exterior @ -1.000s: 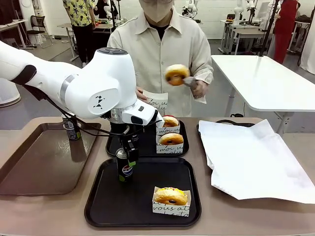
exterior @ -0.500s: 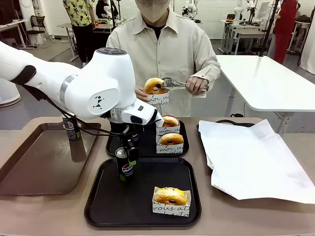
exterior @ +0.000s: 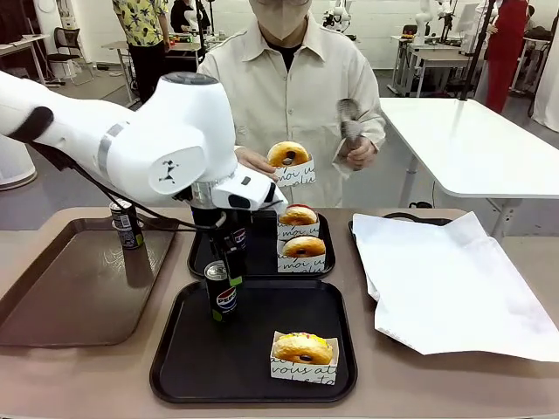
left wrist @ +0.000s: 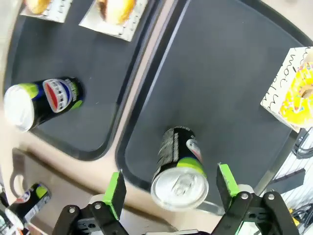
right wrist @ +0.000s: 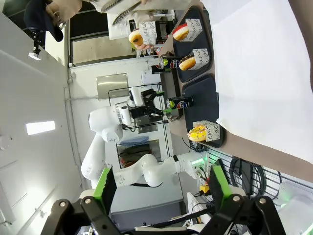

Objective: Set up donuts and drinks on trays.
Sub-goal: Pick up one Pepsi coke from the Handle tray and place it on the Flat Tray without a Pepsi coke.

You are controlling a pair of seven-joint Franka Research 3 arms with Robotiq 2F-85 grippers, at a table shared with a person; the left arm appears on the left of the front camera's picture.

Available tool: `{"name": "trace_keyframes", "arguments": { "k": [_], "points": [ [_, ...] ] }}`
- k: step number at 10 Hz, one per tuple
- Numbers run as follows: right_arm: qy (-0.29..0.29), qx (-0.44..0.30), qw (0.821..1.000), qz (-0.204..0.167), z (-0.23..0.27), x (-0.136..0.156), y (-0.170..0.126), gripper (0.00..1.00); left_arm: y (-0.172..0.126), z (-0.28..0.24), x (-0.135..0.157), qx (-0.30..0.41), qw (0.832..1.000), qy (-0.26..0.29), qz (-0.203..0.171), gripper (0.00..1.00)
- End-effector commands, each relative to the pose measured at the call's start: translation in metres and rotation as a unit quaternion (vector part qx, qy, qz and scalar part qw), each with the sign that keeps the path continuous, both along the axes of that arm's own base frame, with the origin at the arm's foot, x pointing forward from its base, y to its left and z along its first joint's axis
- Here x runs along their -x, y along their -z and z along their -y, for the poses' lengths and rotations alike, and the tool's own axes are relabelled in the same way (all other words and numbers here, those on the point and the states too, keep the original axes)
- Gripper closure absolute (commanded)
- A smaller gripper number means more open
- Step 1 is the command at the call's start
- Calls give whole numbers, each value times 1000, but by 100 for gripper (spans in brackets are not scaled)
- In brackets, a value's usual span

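A black Pepsi can (exterior: 220,295) stands upright at the back left of the near black tray (exterior: 244,349). My left gripper (exterior: 229,264) hovers just over it, open. In the left wrist view the can (left wrist: 179,164) sits between the spread green pads (left wrist: 115,192) without touching them. A yellow-iced donut (exterior: 303,348) in a paper sleeve lies on the same tray. The far black tray (exterior: 262,259) holds two sleeved donuts (exterior: 303,246) and another can (exterior: 238,240). The person's hand holds a sleeved donut (exterior: 288,160) above it. My right gripper (right wrist: 162,185) is open and holds nothing.
A brown tray (exterior: 70,288) on the left carries a third can (exterior: 127,224). A large white paper sheet (exterior: 454,279) covers the table's right side. The person's other hand holds metal tongs (exterior: 348,118) upright.
My left gripper has opened and let go of the can on the near tray. The person dropped the tonged donut into the sleeve and lifted the tongs away.
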State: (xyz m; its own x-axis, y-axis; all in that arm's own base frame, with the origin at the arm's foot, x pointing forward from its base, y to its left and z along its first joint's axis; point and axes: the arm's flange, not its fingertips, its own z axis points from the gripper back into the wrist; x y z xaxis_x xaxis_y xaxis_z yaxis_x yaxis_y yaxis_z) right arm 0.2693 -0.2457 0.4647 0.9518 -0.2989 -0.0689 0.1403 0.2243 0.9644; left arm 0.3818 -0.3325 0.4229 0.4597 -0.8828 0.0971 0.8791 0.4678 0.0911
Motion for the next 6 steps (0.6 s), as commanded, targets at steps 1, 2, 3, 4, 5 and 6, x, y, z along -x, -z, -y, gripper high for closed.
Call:
{"name": "trace_keyframes", "arguments": {
  "k": [1, 2, 3, 4, 5, 6],
  "points": [
    [2, -8, 1000, 10, -1, -1, -1, 0, -45, -32, 11, -1, 999, -42, 21, 0],
    [2, -8, 1000, 10, -1, -1, -1, 0, -72, -62, 25, 13, 997, -58, 39, 0],
    [2, -8, 1000, 10, -1, -1, -1, 0, -83, -80, 34, 12, 996, -72, 43, 0],
    [2, -8, 1000, 10, -1, -1, -1, 0, -91, -100, 42, 1, 995, -94, 36, 0],
    [2, -8, 1000, 10, -1, -1, -1, 0, -101, -130, 45, 20, 989, -134, 53, 0],
    [2, -8, 1000, 10, -1, -1, -1, 0, -105, -151, 44, 27, 982, -172, 69, 0]
  ]
}}
